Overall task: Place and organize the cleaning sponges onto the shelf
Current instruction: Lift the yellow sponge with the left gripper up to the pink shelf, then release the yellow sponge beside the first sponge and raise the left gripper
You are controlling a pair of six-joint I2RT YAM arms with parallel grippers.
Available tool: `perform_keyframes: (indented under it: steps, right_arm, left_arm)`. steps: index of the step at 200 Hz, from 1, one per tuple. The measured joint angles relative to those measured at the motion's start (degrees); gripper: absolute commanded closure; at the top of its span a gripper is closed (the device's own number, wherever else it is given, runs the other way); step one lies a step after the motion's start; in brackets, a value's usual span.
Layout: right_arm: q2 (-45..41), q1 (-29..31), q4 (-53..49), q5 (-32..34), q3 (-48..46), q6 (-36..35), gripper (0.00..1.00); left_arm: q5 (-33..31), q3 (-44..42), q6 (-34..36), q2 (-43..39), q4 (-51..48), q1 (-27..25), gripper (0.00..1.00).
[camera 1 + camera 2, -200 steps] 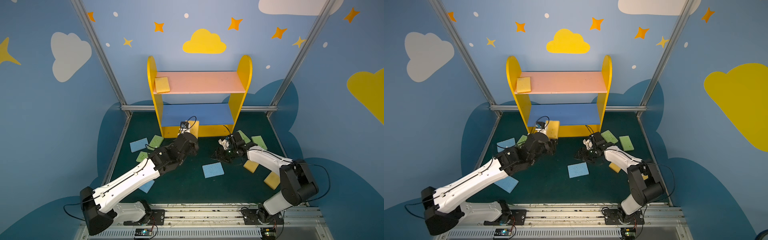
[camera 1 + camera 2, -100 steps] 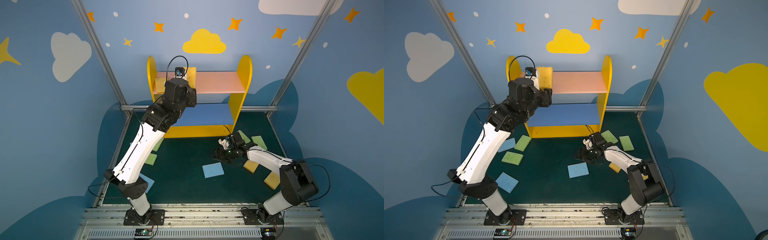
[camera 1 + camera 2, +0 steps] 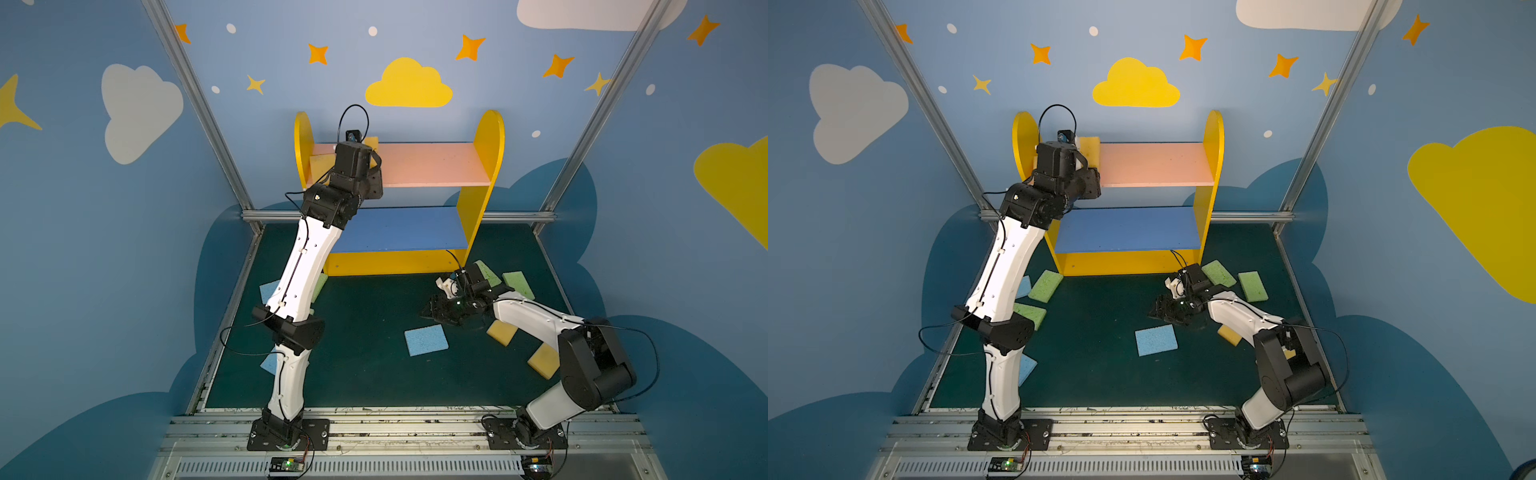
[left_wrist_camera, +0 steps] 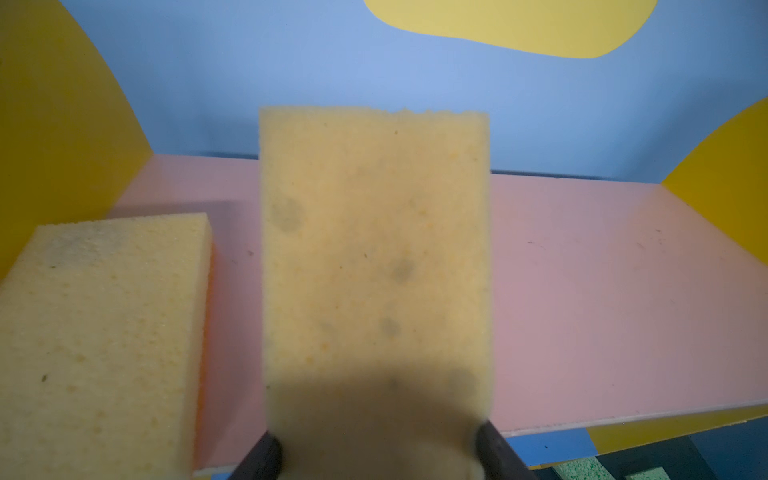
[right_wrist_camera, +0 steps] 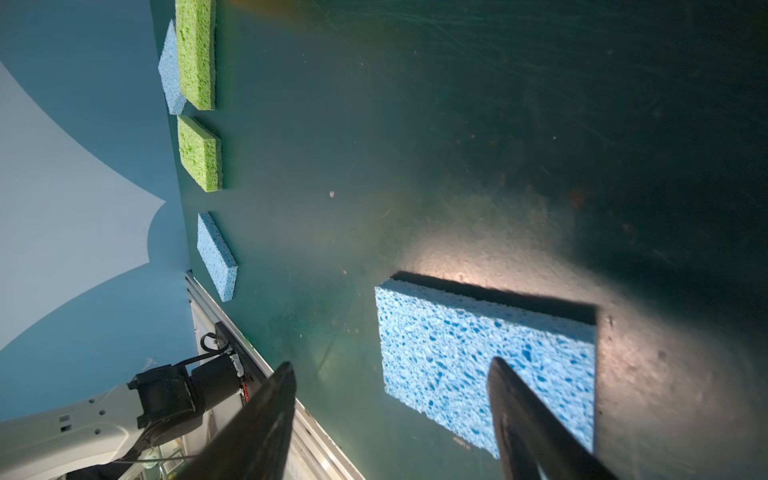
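One yellow sponge (image 4: 374, 249) pinched by left pincer (image 4: 376, 451) over pink board (image 4: 602, 291); right pincer (image 5: 390, 363) spread.

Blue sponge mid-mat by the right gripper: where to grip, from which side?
Come straight down from above and pinch the blue sponge across its shorter span, jaws on the two long side faces. It lies flat on the mat with every edge free. The open right gripper sits offset, only partly over the top face, so recentring first seems wise.
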Motion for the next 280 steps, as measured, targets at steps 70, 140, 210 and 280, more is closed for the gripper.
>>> perform_keyframes:
  steps: [70, 140, 210, 280]
  right_arm:
    - [1.1, 0.5, 0.0, -0.2, 0.0, 0.0, 0.28]
    - [0.6, 0.9, -0.6, -0.2, 0.0, 0.0, 0.28]
    - [-8.3, 2.5, -7.4, 2.4, 4.2, -0.7, 0.46]
    - [-10.8, 2.8, -11.1, 6.9, 20.0, -4.9, 1.0]
  left_arm:
    - [1.5, 0.0, -1.2, 0.0, 0.0, 0.2, 0.19]
    - [1.7, 0.0, -1.3, 0.0, 0.0, 0.4, 0.0]
    - [3.4, -9.8, -0.7, -7.3, 3.1, -1.0, 0.0]
    - [5.8, -41.0, 0.7, -36.7, 14.5, -3.7, 0.01]
